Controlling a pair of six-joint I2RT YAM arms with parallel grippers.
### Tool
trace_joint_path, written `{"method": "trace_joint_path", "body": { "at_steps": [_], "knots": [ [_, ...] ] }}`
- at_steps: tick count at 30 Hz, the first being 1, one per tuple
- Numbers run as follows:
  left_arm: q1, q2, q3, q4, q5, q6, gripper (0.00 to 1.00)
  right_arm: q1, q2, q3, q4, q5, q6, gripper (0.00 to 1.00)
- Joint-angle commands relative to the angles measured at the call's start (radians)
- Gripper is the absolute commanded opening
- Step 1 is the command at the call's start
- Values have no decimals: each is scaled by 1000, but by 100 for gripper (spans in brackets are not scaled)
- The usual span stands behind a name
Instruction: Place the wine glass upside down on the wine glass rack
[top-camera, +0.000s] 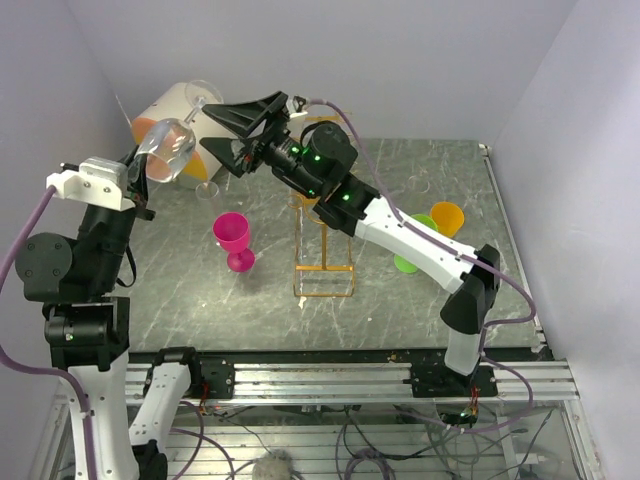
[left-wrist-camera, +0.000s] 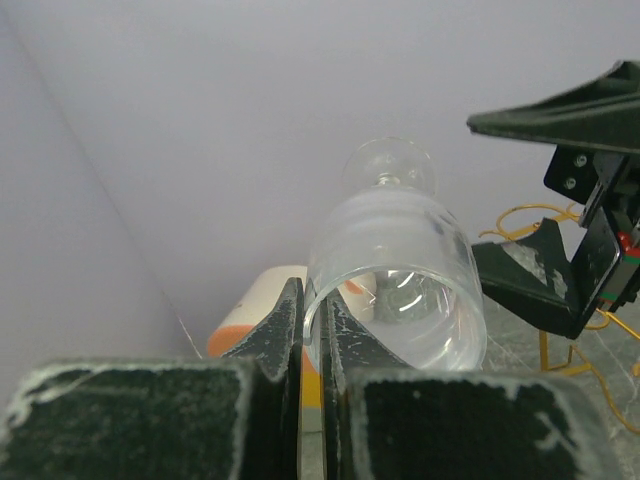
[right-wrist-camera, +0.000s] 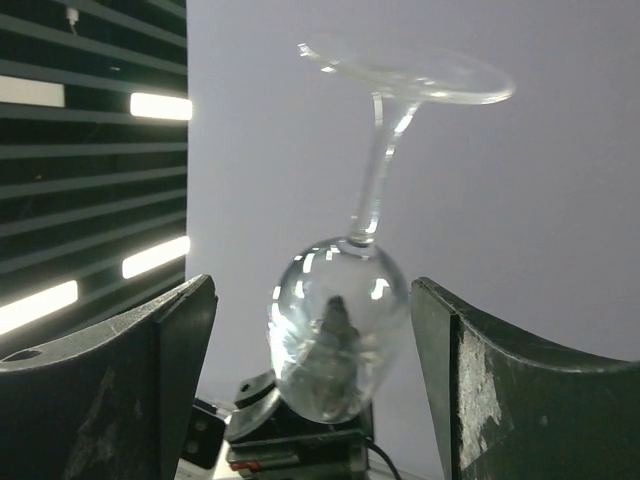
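The glass (top-camera: 168, 148) is high over the left rear of the table (top-camera: 200, 295), foot uppermost, its rim pinched in the left claw (left-wrist-camera: 311, 335). I judge it light, slick and brittle. The stem is the safest hold for the right claw (top-camera: 233, 135), spread wide beside it.

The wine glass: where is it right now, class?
Top view, upper left: the wine glass is in the air, rim pinched by the left gripper, foot toward the open right gripper, left of the wine glass rack.
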Motion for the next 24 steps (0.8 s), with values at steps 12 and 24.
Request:
{"method": "trace_joint_path", "body": {
  "at_steps": [12, 24],
  "knots": [
    [82, -87, -145, 228, -9, -227, 7, 43, 39, 27, 94, 126, 23, 66],
    [98, -103, -167, 208, 21, -254, 7, 45, 135, 134, 64, 114, 33, 57]
  ]
}}
